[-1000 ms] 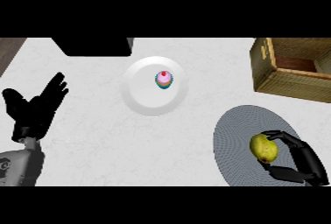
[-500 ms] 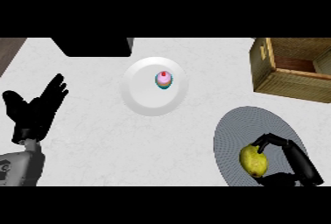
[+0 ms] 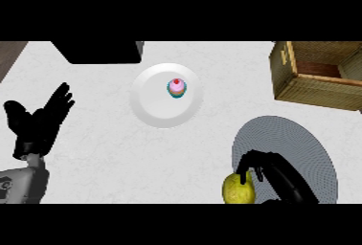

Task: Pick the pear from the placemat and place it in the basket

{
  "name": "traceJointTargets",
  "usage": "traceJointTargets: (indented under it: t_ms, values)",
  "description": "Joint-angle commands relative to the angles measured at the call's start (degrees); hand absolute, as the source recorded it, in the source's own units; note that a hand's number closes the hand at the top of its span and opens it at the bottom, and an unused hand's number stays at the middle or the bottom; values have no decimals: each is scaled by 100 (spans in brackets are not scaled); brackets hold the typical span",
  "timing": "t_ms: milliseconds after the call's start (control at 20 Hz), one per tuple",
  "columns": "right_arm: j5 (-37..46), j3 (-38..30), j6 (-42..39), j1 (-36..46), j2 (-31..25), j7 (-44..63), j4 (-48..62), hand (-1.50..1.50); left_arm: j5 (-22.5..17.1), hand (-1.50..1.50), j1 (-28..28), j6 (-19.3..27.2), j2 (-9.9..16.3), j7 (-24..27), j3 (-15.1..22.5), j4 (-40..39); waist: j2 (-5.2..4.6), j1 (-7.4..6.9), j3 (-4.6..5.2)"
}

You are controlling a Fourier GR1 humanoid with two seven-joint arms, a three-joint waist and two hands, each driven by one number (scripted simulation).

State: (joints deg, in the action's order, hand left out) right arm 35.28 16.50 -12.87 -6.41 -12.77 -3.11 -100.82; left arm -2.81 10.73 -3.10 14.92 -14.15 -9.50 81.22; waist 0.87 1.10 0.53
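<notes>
The yellow-green pear [image 3: 238, 190] shows at the lower left rim of the round grey placemat [image 3: 297, 139], near the view's bottom edge. My right hand [image 3: 277, 176] comes in from the lower right, and its fingers [image 3: 247, 165] curl over the pear's top and right side. The wooden basket [image 3: 317, 72] stands at the far right, well beyond the placemat. At the left edge my left hand [image 3: 39, 122] rests open with its fingers up, far from the pear.
A white plate [image 3: 159, 107] holding a small pink cupcake [image 3: 176, 87] lies in the middle of the counter. A dark block [image 3: 99, 50] stands at the back, left of centre.
The pear and my right hand have moved down and to the left, from the middle of the placemat to its lower left rim. The left hand has stayed still.
</notes>
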Motion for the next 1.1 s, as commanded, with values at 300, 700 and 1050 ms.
traceJointTargets:
  t_ms: [300,700,1050]
  values:
    - [88,903,-173,-401,1037,2538,-3959,150,77,0,-93,27,-42,226,-2,-25,-45,7,-39]
    - [131,-12,-776,1683,1273,4853,-4413,150,56,0,-33,-9,-94,140,40,-102,-65,-80,-32]
    - [113,-1011,-982,4469,1264,6178,-3237,150,-13,0,31,-109,-36,172,-18,-128,-70,-139,-37]
